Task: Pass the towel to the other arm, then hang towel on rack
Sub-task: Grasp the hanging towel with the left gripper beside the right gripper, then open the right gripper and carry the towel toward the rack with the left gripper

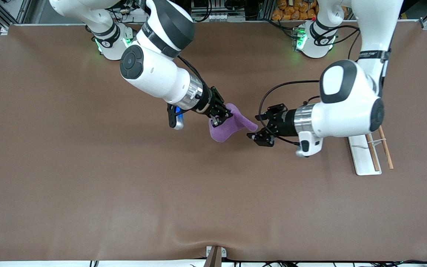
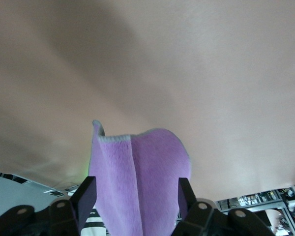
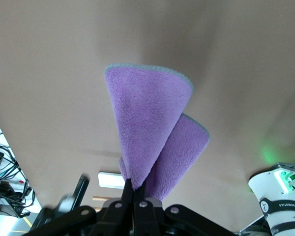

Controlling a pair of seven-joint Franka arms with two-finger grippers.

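The purple towel (image 1: 230,126) hangs in the air over the middle of the table, pinched at one end by my right gripper (image 1: 221,118), which is shut on it. In the right wrist view the towel (image 3: 152,128) fans out from the shut gripper (image 3: 137,189). My left gripper (image 1: 257,127) is open at the towel's other end. In the left wrist view the towel (image 2: 137,182) sits between the spread fingers of the gripper (image 2: 136,196), which do not press on it. The rack (image 1: 369,152) stands toward the left arm's end of the table, partly hidden by the left arm.
The brown table cover (image 1: 124,185) spreads wide around both arms. The rack's white base (image 3: 112,179) shows small in the right wrist view. A wooden wedge (image 1: 214,256) sits at the table's edge nearest the front camera.
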